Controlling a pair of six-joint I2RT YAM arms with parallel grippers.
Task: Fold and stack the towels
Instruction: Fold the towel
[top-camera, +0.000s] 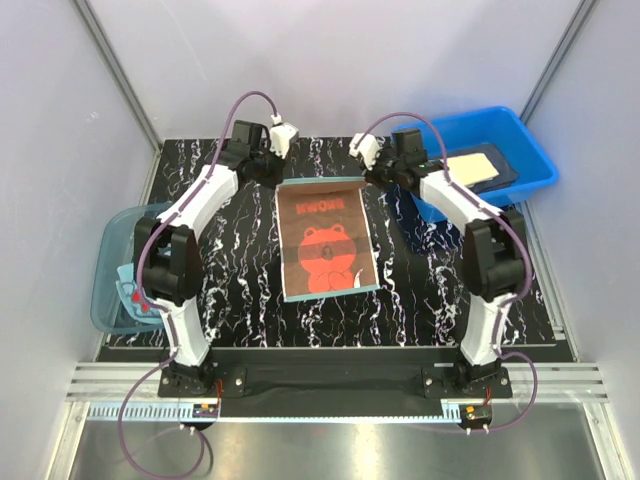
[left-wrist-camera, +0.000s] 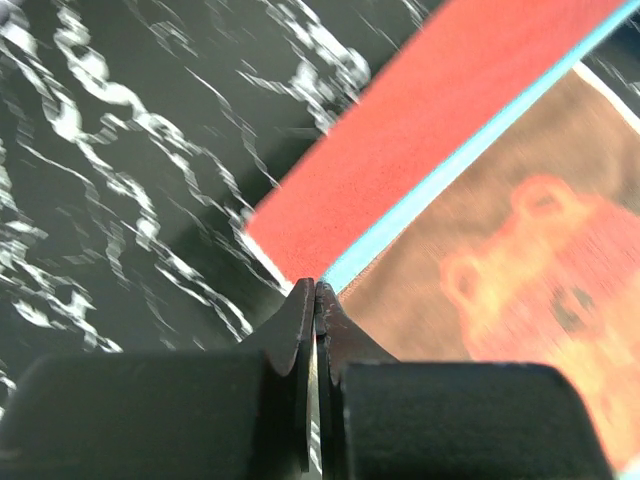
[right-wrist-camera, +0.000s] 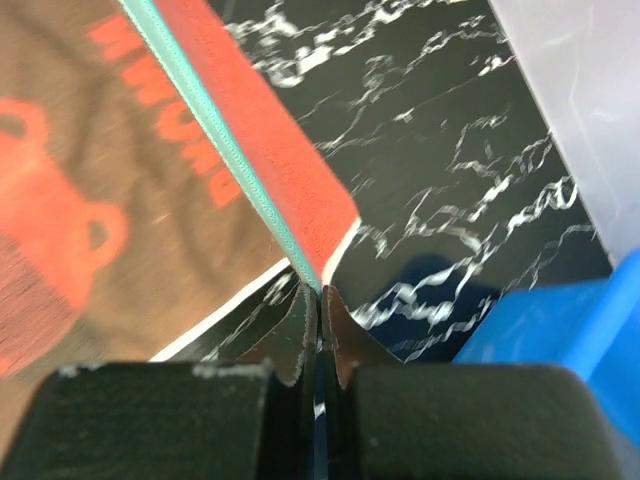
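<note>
Right now both sets of jaws are shut tight, and each one pinches a corner of the red towel (top-camera: 325, 243). The left gripper (left-wrist-camera: 315, 292) has its two fingers pressed together on one far corner. The towel's teal edge runs up and to the right, away from the tips. To the left of that edge a plain red strip of the towel shows, lifted a little off the black and white table (top-camera: 230, 280), with a shadow under it. To the right of the edge you can see the blurry bear face.

The right gripper (right-wrist-camera: 320, 295) does the same at the other far corner. Its fingers are clamped on the very tip of the cloth. The teal edge leads up and to the left from the jaws, the letters lie to the left of them, and bare table is on the right.

From above, the rest of the red towel lies flat between the two arms and reaches back toward their bases.

Just to the right of the right jaws is a blue bin (top-camera: 530, 160). A pale yellow towel (top-camera: 475, 165) lies inside it on a dark slate-blue towel (top-camera: 503, 170). Well away from the left jaws, a teal tub (top-camera: 110, 290) sits at the table's left edge.
</note>
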